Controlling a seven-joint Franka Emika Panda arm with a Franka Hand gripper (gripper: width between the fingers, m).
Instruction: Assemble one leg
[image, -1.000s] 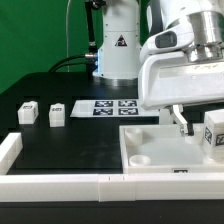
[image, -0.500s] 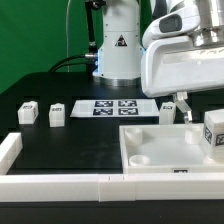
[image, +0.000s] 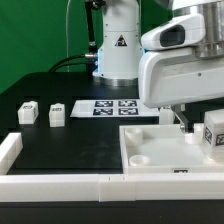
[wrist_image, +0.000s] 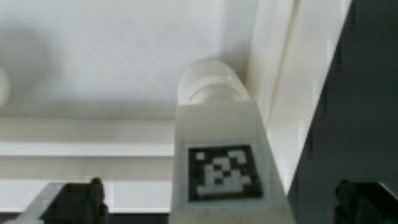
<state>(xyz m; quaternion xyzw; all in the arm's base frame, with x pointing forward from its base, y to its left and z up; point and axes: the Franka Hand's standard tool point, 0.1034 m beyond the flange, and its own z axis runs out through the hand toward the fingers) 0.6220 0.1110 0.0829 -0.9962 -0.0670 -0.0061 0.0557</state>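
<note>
My gripper (image: 176, 118) hangs over the right side of the large white panel (image: 160, 150) at the exterior view's right. In the wrist view the gripper (wrist_image: 217, 205) is open, and its dark fingertips (wrist_image: 71, 203) stand wide apart with a gap on each side of a white leg (wrist_image: 221, 150). That leg carries a black-and-white marker and stands on the panel. In the exterior view it shows at the right edge. It stands on the panel's right side. Two more legs (image: 28, 112) (image: 57, 114) stand on the black table at the left.
The marker board (image: 105, 107) lies behind the middle of the table. A long white bar (image: 60, 186) runs along the front edge and another (image: 8, 150) lies at the left. The robot's base (image: 118, 45) stands at the back.
The gripper first rose and shifted right, then came down a little over the panel's right side. The legs on the table and the one on the panel's right side have not moved.
</note>
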